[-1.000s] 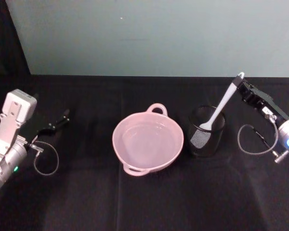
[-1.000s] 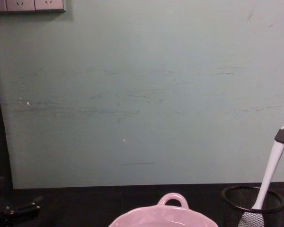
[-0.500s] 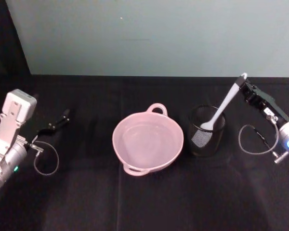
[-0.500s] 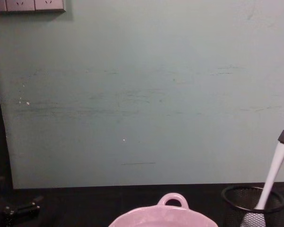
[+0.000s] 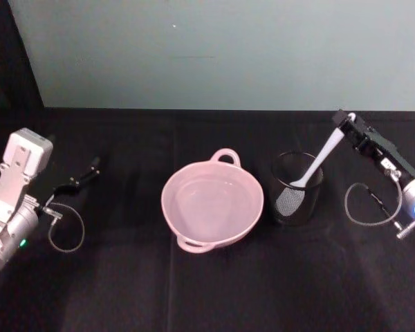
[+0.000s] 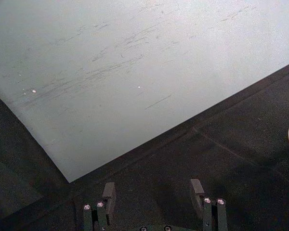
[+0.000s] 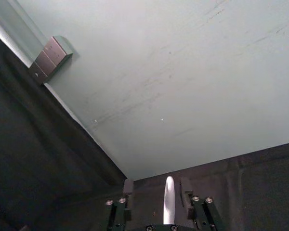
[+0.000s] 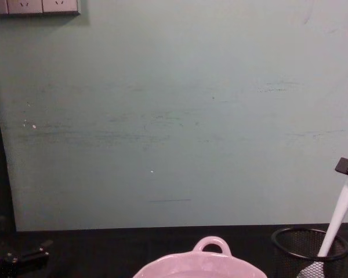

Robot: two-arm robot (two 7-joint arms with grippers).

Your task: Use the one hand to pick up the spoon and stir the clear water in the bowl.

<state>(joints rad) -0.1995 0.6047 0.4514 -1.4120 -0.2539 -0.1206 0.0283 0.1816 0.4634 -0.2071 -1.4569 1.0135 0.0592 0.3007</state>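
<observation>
The pale pink bowl (image 5: 166, 205) sits mid-table with clear water (image 5: 211, 204) glinting faintly inside; its loop handle and far rim (image 8: 211, 245) show in the chest view. To its right the white spoon (image 5: 317, 160) leans in a black wire-mesh cup (image 5: 297, 188), blade down. My right gripper (image 5: 342, 123) is at the top end of the spoon handle. In the right wrist view the handle (image 7: 168, 199) stands between the gripper's (image 7: 157, 186) spread fingers with a gap on each side. My left gripper (image 5: 90, 169) rests open at the far left.
Black cloth covers the table up to a pale green wall at the back. Grey cable loops (image 5: 365, 205) lie on the cloth beside each wrist. The mesh cup stands close to the bowl's right rim.
My right gripper was closed on the handle end and is now opening, letting go of it. The spoon leans further right. The left arm is unchanged.
</observation>
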